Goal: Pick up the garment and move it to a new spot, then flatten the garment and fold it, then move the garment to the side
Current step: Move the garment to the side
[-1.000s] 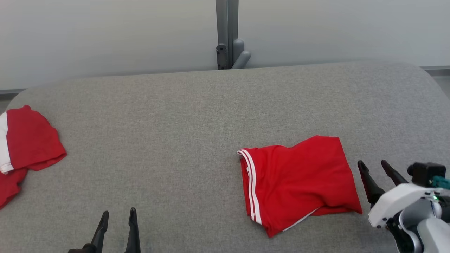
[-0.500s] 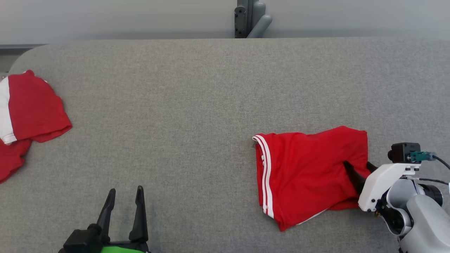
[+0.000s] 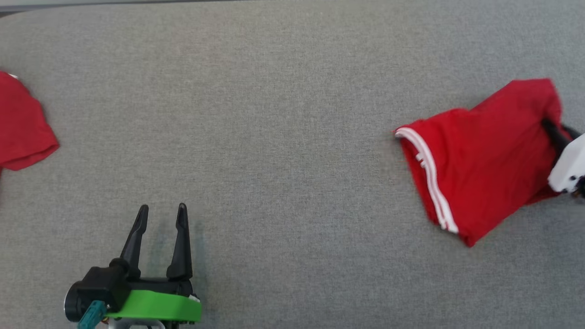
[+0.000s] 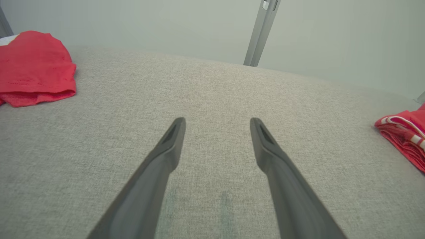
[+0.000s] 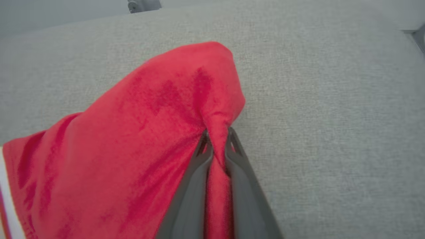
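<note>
Far left: a crumpled red cloth garment w/ a bit of white trim (image 3: 23,123) (image 4: 35,68) lies by the left edge of the grey fabric-covered worktop (image 3: 283,91), twd the far-left corner. Nothing touches it.

Next over, near the front edge & left of centre: the left end effector (image 3: 162,207) (image 4: 217,121). Its two long dark fingers are spread wide w/ nothing btw them, tips pointing twd the far edge. It sits low over the worktop; can't tell if it touches. A bright green band (image 3: 155,306) wraps the wrist behind the fingers. It is well apart from both garments.

In the left wrist view a grey metal post (image 4: 262,33) stands beyond the far edge, against a pale wall.

Right side: the red cloth shorts w/ two white stripes along one hem (image 3: 480,155) (image 4: 405,139) (image 5: 132,149), nearer the right edge than the left, approx midway btw front & far edges. The striped hem faces the left edge & lies on the worktop. The opposite end, twd the right edge, is bunched & drawn up into a peak.

Far right: the right end effector (image 3: 557,130) (image 5: 217,134), fingers pressed together, pinching a fold of the shorts at that bunched end. The right wrist view shows red cloth squeezed btw the two dark fingers & running down the gap. The white wrist housing (image 3: 569,164) sits just behind the fingers.
</note>
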You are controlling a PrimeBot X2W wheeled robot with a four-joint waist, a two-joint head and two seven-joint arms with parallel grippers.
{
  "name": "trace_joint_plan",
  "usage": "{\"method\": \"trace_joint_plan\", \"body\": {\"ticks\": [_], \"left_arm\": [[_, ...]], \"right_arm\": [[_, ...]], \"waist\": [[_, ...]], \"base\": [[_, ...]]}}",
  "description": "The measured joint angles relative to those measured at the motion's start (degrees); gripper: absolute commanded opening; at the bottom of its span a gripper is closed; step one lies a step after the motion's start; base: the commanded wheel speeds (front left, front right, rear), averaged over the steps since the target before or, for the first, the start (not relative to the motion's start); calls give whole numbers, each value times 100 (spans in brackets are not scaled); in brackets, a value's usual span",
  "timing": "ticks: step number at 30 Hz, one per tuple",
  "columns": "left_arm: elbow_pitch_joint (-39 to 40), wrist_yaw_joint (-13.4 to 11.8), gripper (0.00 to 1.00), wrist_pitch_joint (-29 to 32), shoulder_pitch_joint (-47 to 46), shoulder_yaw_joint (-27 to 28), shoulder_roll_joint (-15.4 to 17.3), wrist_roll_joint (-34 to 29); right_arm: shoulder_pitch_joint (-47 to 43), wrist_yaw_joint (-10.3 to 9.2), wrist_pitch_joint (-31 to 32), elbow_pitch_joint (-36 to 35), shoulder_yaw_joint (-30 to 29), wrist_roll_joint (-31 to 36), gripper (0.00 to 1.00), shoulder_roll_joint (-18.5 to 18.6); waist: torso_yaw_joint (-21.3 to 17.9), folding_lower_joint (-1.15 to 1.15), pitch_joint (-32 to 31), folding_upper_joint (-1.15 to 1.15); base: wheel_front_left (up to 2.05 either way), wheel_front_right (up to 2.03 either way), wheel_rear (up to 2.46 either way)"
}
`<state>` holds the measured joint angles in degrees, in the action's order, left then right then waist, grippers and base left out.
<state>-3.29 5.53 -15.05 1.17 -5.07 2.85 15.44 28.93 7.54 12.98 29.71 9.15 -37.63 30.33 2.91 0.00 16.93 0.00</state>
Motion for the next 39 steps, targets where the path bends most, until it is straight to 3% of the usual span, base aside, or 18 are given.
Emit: {"method": "trace_joint_plan", "body": {"ticks": [11, 15, 22, 23, 24, 31, 39], "left_arm": [[267, 110, 100, 0, -371, 153, -1, -323], [350, 147, 100, 0, -441, 207, 1, -399], [412, 159, 100, 0, -450, 263, 10, -465], [419, 159, 100, -1, -450, 279, 10, -477], [420, 160, 100, 0, -450, 297, 10, -488], [396, 176, 100, 0, -431, 346, 8, -483], [167, 176, 100, 0, -240, 357, 3, -291]], "right_arm": [[868, -1, 255, 745, -1089, 805, 0, 1044], [1100, -1, 155, 1120, -1211, 1215, 0, 1235], [1477, 0, -277, 1813, -1491, 1981, 0, 1214], [1514, 0, -412, 1879, -1540, 2153, 35, 1212], [1555, 0, -560, 1937, -1593, 2332, 100, 1209], [1827, 0, -1577, 2295, -2002, 3164, 100, 846], [1590, 0, -2586, 1911, -1745, 3120, 100, 391]], "waist": [[-269, 0, 747, 0], [-332, 0, 984, 0], [-412, 0, 1205, 0], [-418, 0, 1210, 0], [-425, 0, 1210, 0], [-519, 0, 1090, 0], [-601, 0, 554, 0]], "base": [[0, 0, 0], [0, 0, 0], [0, 0, 0], [0, 0, 0], [0, 0, 0], [0, 0, 0], [0, 0, 0]]}}
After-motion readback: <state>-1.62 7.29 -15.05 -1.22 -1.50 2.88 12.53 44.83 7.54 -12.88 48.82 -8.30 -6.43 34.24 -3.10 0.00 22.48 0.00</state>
